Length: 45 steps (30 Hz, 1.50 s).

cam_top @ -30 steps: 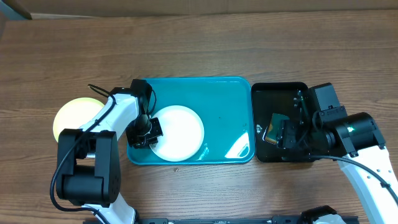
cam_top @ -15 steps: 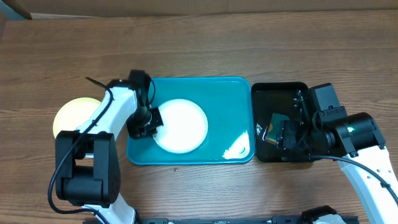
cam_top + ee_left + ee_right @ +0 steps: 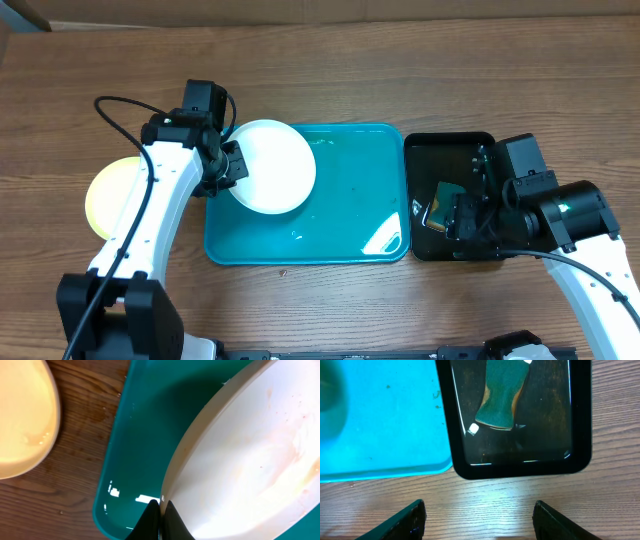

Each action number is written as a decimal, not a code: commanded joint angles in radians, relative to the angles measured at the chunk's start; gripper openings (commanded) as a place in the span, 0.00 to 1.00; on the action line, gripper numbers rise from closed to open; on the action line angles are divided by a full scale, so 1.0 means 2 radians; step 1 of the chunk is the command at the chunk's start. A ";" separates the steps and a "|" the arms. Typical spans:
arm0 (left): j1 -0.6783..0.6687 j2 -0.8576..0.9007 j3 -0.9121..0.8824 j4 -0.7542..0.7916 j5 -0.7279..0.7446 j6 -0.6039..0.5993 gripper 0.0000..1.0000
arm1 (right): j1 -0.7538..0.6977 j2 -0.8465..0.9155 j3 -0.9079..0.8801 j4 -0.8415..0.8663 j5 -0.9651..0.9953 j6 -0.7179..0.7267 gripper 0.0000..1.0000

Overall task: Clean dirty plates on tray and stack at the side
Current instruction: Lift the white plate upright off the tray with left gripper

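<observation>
My left gripper (image 3: pixel 230 168) is shut on the rim of a white plate (image 3: pixel 272 166) and holds it tilted above the far left corner of the teal tray (image 3: pixel 340 225). In the left wrist view the fingertips (image 3: pixel 161 510) pinch the plate's edge (image 3: pixel 250 460), which has faint orange smears, over the tray (image 3: pixel 145 435). A pale yellow plate (image 3: pixel 118 192) lies on the table left of the tray; it also shows in the left wrist view (image 3: pixel 22 415). A third plate is not in view. My right gripper (image 3: pixel 462 215) is open and empty.
A black tray (image 3: pixel 450 150) stands right of the teal tray, with a green sponge (image 3: pixel 442 203) in it. In the right wrist view the sponge (image 3: pixel 502 395) lies in the black tray (image 3: pixel 580 435), and my fingers hang over bare wood at the near edge.
My left gripper has lifted the white plate off the tray floor and carried it toward the tray's far left corner. The right arm has not moved.
</observation>
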 commanded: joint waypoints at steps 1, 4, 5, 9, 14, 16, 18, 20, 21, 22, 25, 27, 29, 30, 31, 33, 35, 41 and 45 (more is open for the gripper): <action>0.000 -0.034 0.012 0.002 -0.036 -0.002 0.04 | 0.003 -0.002 -0.003 0.002 0.003 -0.002 0.70; 0.000 -0.051 0.012 0.002 -0.059 -0.001 0.04 | 0.003 -0.002 -0.003 0.001 0.003 -0.002 0.70; -0.001 -0.056 0.012 0.002 -0.066 0.003 0.04 | 0.003 -0.002 -0.003 0.000 0.003 -0.002 0.70; -0.009 -0.073 0.012 0.002 -0.112 0.012 0.04 | 0.003 -0.002 -0.003 0.000 0.003 -0.002 0.70; -0.042 -0.078 0.012 0.002 -0.197 0.024 0.04 | 0.003 -0.002 -0.003 0.000 0.003 -0.002 0.70; -0.061 -0.078 0.012 0.002 -0.234 0.025 0.04 | 0.003 -0.002 -0.003 0.001 0.003 -0.002 0.70; -0.081 -0.078 0.012 0.003 -0.267 0.026 0.04 | 0.003 -0.002 -0.003 0.000 0.003 -0.002 0.70; -0.106 -0.078 0.012 0.006 -0.303 0.031 0.04 | 0.003 -0.002 -0.003 0.000 0.003 -0.002 0.70; -0.117 -0.078 0.012 0.006 -0.319 0.033 0.04 | 0.003 -0.002 -0.003 0.000 0.003 -0.001 0.70; -0.128 -0.078 0.012 0.008 -0.337 0.033 0.04 | 0.003 -0.002 -0.003 0.000 0.003 -0.001 0.70; -0.164 -0.078 0.012 0.013 -0.381 0.046 0.04 | 0.003 -0.002 -0.003 -0.001 0.003 -0.001 0.70; -0.200 -0.076 0.012 0.015 -0.424 0.057 0.04 | 0.003 -0.002 -0.003 -0.002 0.003 0.000 0.70; -0.222 -0.072 0.012 0.015 -0.451 0.062 0.04 | 0.003 -0.002 -0.003 -0.003 0.003 0.000 0.70; -0.233 -0.069 0.012 0.015 -0.462 0.067 0.04 | 0.003 -0.002 -0.003 -0.003 0.003 0.000 0.70; -0.242 -0.065 0.012 0.015 -0.475 0.068 0.04 | 0.003 -0.002 -0.003 -0.004 0.003 0.000 0.70; -0.257 -0.059 0.011 0.015 -0.488 0.079 0.04 | 0.003 -0.002 -0.003 -0.005 0.003 0.000 0.70; -0.269 -0.053 0.011 0.015 -0.497 0.095 0.04 | 0.003 -0.002 -0.003 -0.006 0.003 0.000 0.70; -0.294 -0.031 0.011 0.016 -0.551 0.107 0.04 | 0.003 -0.002 -0.003 -0.007 0.003 0.000 0.70; -0.298 -0.020 0.011 0.018 -0.569 0.107 0.04 | 0.003 -0.002 -0.003 -0.007 0.003 0.000 0.70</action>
